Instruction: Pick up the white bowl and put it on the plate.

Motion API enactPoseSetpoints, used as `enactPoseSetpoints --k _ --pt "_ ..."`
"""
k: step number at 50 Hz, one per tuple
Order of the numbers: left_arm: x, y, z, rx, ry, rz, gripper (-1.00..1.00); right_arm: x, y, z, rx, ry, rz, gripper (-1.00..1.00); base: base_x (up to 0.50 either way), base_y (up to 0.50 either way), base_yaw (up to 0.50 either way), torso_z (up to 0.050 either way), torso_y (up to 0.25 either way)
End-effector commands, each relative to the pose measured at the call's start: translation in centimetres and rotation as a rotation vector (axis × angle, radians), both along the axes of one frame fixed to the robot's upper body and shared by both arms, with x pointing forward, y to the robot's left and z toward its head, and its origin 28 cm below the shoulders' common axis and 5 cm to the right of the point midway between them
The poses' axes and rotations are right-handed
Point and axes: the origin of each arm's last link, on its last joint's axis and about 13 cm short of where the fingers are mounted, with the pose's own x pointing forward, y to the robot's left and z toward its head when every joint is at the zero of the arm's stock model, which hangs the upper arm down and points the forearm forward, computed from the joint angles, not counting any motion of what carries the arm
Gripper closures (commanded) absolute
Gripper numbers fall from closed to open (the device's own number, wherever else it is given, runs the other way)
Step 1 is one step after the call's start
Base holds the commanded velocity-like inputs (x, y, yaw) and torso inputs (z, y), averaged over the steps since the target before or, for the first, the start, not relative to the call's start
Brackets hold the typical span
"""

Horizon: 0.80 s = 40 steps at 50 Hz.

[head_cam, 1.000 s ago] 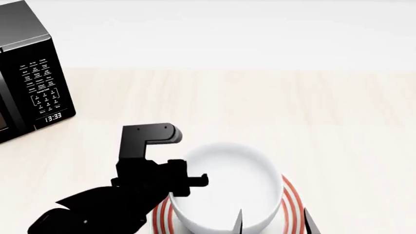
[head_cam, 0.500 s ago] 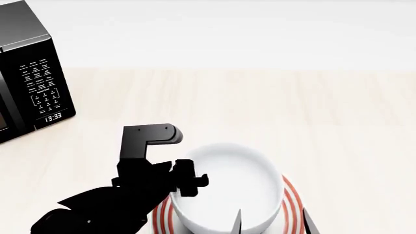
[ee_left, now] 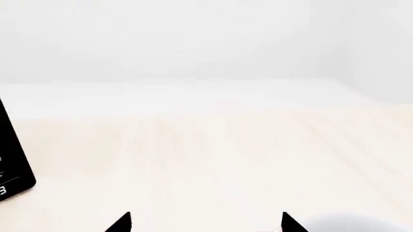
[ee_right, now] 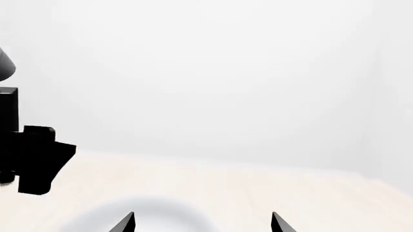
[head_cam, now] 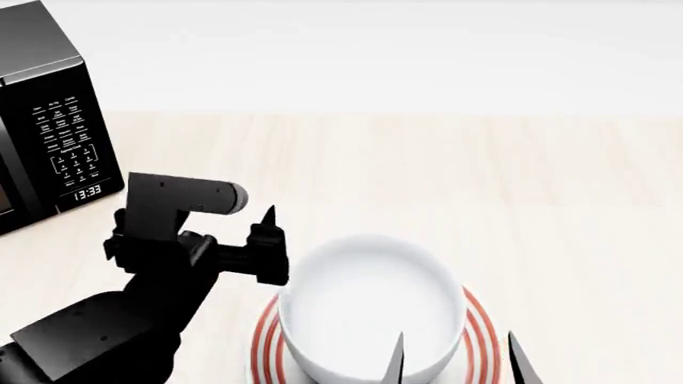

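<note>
On plate (head_cam: 478,340): white bowl (head_cam: 369,308), upright, mouth up.

Pale wood-grain counter (head_cam: 449,176) – plain white wall (head_cam: 363,56) behind; black microwave (head_cam: 43,120) at far left.

Items partly out of view

Plate (head_cam: 478,336) mostly covered by bowl (head_cam: 369,308); both cut at six o'clock. Microwave (head_cam: 43,120) cropped at nine o'clock.

Bright even light, sharp, faint shadows
</note>
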Motion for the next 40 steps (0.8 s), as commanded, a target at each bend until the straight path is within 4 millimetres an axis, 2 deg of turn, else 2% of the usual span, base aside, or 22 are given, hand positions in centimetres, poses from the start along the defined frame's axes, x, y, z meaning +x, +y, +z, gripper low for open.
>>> enactPoseSetpoints --k 1,6,16,28,32,34,40 --pt "-3.3 2.5 1.7 -0.014 -0.121 0.047 -1.00 -0.2 -0.3 1.8 -0.001 -0.051 -0.008 -1.00 0.00 0.00 0.00 0.000 0.000" --pt "-4.7 3.0 2.7 0.009 -0.214 0.044 -1.00 -0.7 -0.5 2.7 -0.003 -0.075 -0.015 -1.00 0.00 0.00 0.00 0.000 0.000" --pt "-7.5 4.1 3.2 0.036 -0.317 0.079 -1.00 -1.6 -0.8 4.6 -0.007 -0.126 -0.019 -1.00 0.00 0.00 0.00 0.000 0.000" --pt "-10.4 5.4 3.4 0.012 -0.355 0.151 -1.00 -3.2 -0.4 7.4 -0.009 -0.209 0.011 -1.00 0.00 0.00 0.00 0.000 0.000" --pt "-11.4 5.7 3.6 0.000 -0.371 0.165 -1.00 -3.9 -0.2 8.3 -0.008 -0.240 0.022 -1.00 0.00 0.00 0.00 0.000 0.000" --pt "-12.1 5.6 3.8 0.050 -0.439 0.172 -1.00 -4.2 -0.2 8.7 -0.007 -0.254 0.024 -1.00 0.00 0.00 0.00 0.000 0.000" --pt "-14.0 5.6 4.2 0.069 -0.514 0.171 -1.00 -4.3 -0.1 9.0 -0.008 -0.273 0.033 -1.00 0.00 0.00 0.00 0.000 0.000"
